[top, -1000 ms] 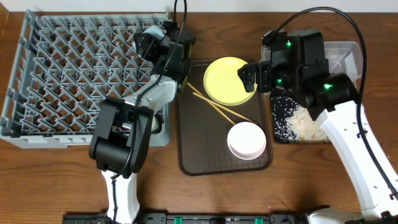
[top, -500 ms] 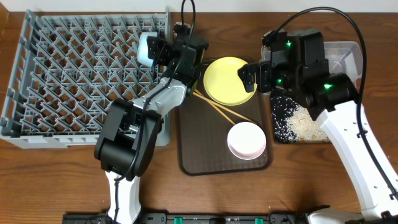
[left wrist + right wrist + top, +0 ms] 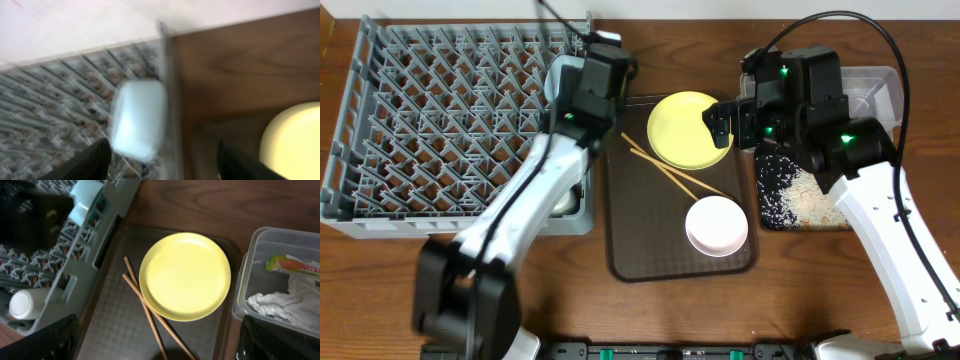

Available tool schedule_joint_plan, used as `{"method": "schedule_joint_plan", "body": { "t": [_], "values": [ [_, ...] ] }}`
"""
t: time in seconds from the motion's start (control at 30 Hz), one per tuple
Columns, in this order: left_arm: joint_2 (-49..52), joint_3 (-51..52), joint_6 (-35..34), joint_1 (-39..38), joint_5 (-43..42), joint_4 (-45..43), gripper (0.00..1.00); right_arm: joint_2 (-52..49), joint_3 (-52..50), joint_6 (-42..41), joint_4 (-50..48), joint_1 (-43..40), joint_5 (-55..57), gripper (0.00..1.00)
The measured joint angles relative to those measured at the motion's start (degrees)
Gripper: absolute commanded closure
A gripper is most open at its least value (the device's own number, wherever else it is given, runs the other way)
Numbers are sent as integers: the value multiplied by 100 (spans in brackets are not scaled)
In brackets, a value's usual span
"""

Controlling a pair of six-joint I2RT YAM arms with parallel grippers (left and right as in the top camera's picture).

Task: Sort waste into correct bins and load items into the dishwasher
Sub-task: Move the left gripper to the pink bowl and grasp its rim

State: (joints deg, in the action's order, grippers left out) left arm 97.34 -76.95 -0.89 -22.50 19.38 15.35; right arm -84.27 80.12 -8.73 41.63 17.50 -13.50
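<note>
Light blue bowl (image 3: 137,120) in the dish rack (image 3: 420,130)
Left tool (image 3: 167,162) released over rack's right edge; right tool (image 3: 160,340) spread empty.

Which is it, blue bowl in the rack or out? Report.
In. The bowl sits tipped on edge inside the rack, near one corner.

Overhead, both wrists: shared yellow plate (image 3: 688,130)
</note>
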Motion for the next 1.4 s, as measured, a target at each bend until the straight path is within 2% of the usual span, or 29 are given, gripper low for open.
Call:
{"method": "schedule_joint_plan", "body": {
  "t": [0.07, 0.23, 0.4, 0.6, 0.77, 0.8, 0.93, 1.13, 1.3, 1.4],
  "values": [
    [-310, -11, -378, 0, -702, 540, 47, 0, 0, 0, 7, 0, 2, 1],
    [-518, -13, -1447, -61, -2428, 1867, 50, 0, 0, 0, 4, 0, 2, 1],
    [-476, 72, -2343, -522, -3134, 2518, 49, 0, 0, -2, 4, 0, 2, 1],
    [-474, 356, -3252, -1338, -3239, 2468, 48, 0, 0, -2, 4, 0, 2, 1],
    [-387, 881, -4000, -1547, -3235, 1932, 48, 0, 0, 0, 4, 0, 2, 1],
    [-350, 975, -4113, -1565, -3235, 1799, 44, 0, 0, -2, 2, 0, 4, 1],
    [-188, 1163, -4437, -1722, -3235, 1460, 38, 0, 0, -2, 4, 0, 4, 1],
    [404, 1163, -4754, -1845, -3585, 1163, 38, 0, 0, -2, 4, 0, 2, 1],
    [785, 1163, -4771, -1764, -3965, 1029, 39, 0, 0, -2, 4, 0, 2, 1],
    [791, 1163, -4826, -1735, -4063, 1019, 51, 0, 0, -2, 4, 0, 2, 1]
  ]
}}
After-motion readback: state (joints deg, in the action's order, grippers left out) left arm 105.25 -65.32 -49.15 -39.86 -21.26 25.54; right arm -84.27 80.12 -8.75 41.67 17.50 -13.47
